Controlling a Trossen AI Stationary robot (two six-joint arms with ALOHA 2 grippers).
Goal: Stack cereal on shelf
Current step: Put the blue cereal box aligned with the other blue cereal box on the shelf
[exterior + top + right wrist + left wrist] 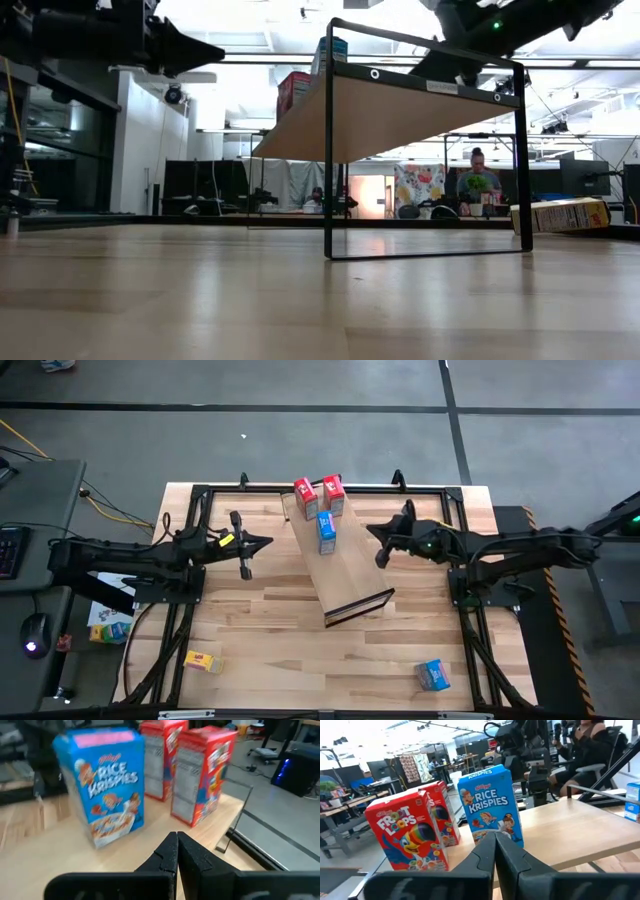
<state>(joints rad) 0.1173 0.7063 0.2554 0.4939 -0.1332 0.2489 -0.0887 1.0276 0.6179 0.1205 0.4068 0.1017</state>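
Cereal boxes are split between the shelf (338, 565) and the tabletop (270, 630). Three stand upright on the shelf's far end: two red boxes side by side, one (305, 495) and the other (334, 493), with a blue Rice Krispies box (326, 531) just in front of them, nearer the shelf's middle. The rest of the shelf panel is bare wood down to its raised dark end lip.

The left gripper (262, 543) hovers beside the shelf with its fingers pressed together and holding nothing; beyond its fingertips stand the blue box and, next to it, a red Froot Loops box. The right gripper (374, 531) hangs on the shelf's opposite side, fingers likewise closed and empty, with the blue box just past the tips and the two red boxes farther on.

Off the shelf, well away from both sets of fingers, a yellow box (203, 660) lies on the tabletop's near left part and a second blue box (433, 675) on its near right part.
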